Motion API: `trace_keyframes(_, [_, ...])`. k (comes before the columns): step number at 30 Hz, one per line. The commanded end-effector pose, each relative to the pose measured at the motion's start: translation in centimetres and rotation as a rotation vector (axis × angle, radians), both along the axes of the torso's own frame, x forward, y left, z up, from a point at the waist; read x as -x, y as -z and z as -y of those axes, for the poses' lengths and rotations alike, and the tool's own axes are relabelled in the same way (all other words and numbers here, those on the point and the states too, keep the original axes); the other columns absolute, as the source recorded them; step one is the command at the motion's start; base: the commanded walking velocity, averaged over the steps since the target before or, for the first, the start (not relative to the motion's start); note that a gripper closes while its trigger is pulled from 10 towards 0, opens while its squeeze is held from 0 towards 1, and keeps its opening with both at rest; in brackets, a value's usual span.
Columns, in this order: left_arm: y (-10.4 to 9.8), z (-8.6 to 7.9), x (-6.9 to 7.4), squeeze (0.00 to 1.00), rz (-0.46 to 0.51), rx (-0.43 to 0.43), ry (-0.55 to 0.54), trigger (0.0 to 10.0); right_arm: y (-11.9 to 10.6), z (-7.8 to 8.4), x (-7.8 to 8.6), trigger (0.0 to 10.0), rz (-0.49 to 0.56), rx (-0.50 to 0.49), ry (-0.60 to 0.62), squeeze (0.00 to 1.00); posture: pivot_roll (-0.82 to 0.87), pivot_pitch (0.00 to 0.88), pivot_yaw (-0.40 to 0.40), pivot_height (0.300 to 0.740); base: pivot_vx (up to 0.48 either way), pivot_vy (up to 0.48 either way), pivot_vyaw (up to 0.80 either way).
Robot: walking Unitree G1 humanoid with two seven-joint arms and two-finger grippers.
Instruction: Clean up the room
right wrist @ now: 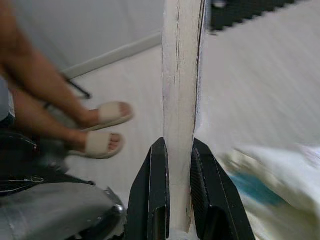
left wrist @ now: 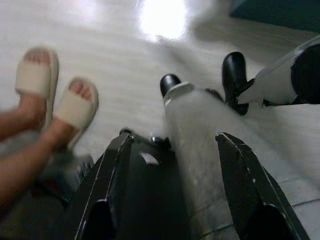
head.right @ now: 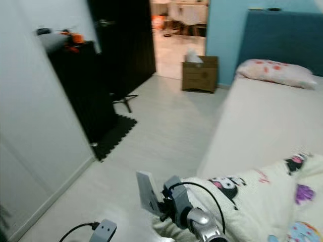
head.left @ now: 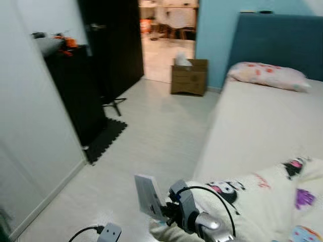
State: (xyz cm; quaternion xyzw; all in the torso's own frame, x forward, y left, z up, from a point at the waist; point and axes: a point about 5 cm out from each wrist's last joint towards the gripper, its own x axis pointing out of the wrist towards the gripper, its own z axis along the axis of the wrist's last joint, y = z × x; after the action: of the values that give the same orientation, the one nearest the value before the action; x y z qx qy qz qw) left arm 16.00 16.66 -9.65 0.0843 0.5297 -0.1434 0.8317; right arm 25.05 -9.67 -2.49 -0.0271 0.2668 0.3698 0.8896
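The right hand (right wrist: pixel 172 190) pinches a thin white book (head.left: pixel 149 195) upright at six o'clock, beside the bed (head.left: pixel 262 126), while the left hand (left wrist: pixel 172 190) hangs open over the floor (head.left: pixel 151 131); carrying seems underway, so next likely comes finding somewhere to put it.

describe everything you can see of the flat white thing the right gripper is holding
The flat white object is a thin, pale rectangular slab, perhaps a book or box; what it is cannot be told. The right gripper is shut on its lower end, one black finger on each broad face. It stands roughly upright, above the pale floor beside the bed. Its narrow edge looks cream, with a faint seam.
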Motion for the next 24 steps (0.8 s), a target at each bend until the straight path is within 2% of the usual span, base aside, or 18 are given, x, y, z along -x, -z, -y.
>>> trace_keyframes(1, [-0.01,-0.46,0.07,0.00,0.004,-0.004,-0.016,10.0,-0.48,-0.39,-0.43,10.0,0.028,-0.020,0.003,0.00,0.00,0.000,0.006,0.727,0.000,0.000,0.63])
trace_keyframes(7, [0.01,-0.51,0.15,0.00,0.006,-0.007,-0.014,10.0,-0.27,-0.29,-0.42,10.0,0.040,0.026,0.023,0.00,0.00,0.000,0.010,0.727,0.000,0.000,0.59])
trace_keyframes(12, [0.01,-0.48,0.16,0.00,0.009,-0.003,-0.008,10.0,-0.14,-0.15,-0.80,10.0,0.044,0.077,0.096,0.00,0.00,0.000,0.011,0.727,0.000,0.000,0.00])
trace_keyframes(16, [0.00,-0.40,0.16,0.00,0.010,0.003,0.001,10.0,-0.07,-0.36,-0.65,10.0,0.042,0.073,0.088,0.00,0.00,0.000,0.010,0.727,0.000,0.000,0.00])
trace_keyframes(24, [0.02,-0.28,0.23,0.00,0.010,0.011,0.006,10.0,0.15,-0.76,-0.23,10.0,0.036,0.063,0.076,0.00,0.00,0.000,0.010,0.727,0.251,0.000,0.00])
